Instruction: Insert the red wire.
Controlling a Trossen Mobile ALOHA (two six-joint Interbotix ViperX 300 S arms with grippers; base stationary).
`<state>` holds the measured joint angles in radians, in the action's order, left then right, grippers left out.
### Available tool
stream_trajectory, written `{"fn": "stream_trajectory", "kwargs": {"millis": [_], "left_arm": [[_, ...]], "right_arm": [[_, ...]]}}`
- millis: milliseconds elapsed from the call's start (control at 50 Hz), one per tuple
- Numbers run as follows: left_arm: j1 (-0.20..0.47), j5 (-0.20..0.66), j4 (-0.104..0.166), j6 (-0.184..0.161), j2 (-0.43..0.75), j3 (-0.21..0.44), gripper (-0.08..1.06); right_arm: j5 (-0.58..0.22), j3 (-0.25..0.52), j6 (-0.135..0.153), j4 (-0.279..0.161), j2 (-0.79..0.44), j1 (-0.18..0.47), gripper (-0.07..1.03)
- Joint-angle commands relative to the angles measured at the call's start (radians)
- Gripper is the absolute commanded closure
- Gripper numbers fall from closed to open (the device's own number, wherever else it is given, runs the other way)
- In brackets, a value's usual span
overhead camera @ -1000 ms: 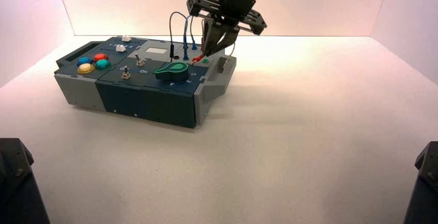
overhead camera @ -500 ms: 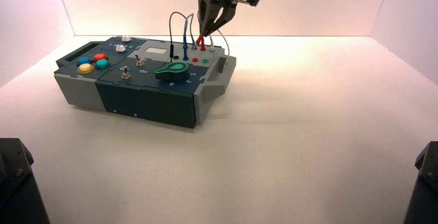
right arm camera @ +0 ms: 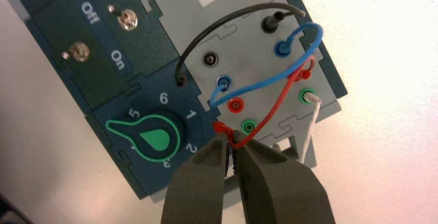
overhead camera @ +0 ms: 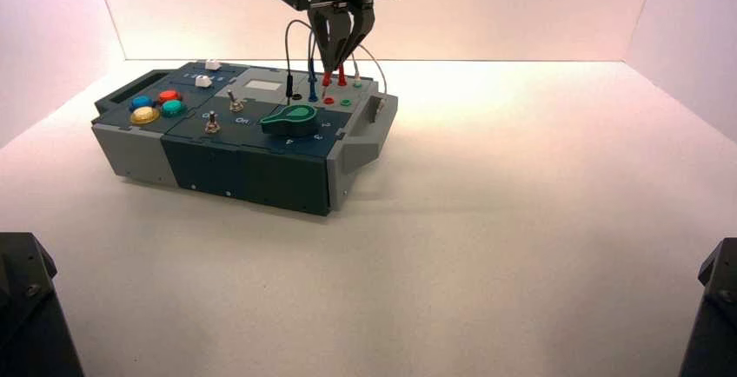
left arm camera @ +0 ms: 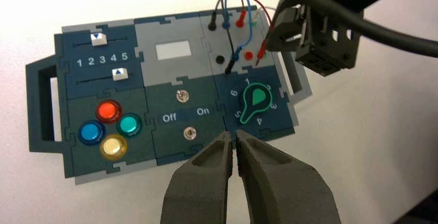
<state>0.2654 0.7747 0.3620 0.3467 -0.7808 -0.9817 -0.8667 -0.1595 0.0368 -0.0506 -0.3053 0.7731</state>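
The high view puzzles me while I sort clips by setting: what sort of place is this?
Probably a robot test bench: a bare white table walled by plain white panels, holding only a practice box of buttons, switches and wires, with the right gripper holding the red wire.

The high view looks down from behind; both wrist views look down closer, sharing the box's (overhead camera: 261, 147) socket panel.

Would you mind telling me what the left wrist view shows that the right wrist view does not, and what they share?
Only the left wrist view: the four round coloured buttons, two white sliders, and the left claw hovering shut off the box. Closer in the right wrist view: the right claw shut on the thin red wire near its free plug, above the empty red socket. Both: the green knob, toggle switches, blue lead.
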Motion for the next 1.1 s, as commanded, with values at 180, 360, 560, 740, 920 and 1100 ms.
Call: {"fn": "stream_trajectory", "kwargs": {"millis": [180,360,560,740,920,1100], "left_arm": [[0.006,0.003,0.0,0.003,-0.011,0.038,0.93],[0.006,0.003,0.0,0.003,-0.011,0.04,0.93],[0.006,0.034,0.0,-0.002,-0.012,0.055,0.93],[0.006,0.054,0.0,-0.002,-0.029,0.064,0.93],[0.006,0.06,0.0,-0.002,-0.052,0.066,0.93],[0.006,0.06,0.0,-0.002,-0.051,0.066,0.93]], "right_arm": [[-0.008,0.044,-0.003,0.049,0.011,0.009,0.99],[-0.011,0.057,-0.005,0.08,0.006,0.009,0.99],[-0.011,0.071,-0.006,0.106,-0.02,0.009,0.99],[-0.008,0.078,-0.006,0.11,-0.032,0.011,0.99],[-0.003,0.086,-0.006,0.118,-0.037,0.009,0.99],[-0.008,0.101,-0.006,0.118,-0.043,0.011,0.99]]}}
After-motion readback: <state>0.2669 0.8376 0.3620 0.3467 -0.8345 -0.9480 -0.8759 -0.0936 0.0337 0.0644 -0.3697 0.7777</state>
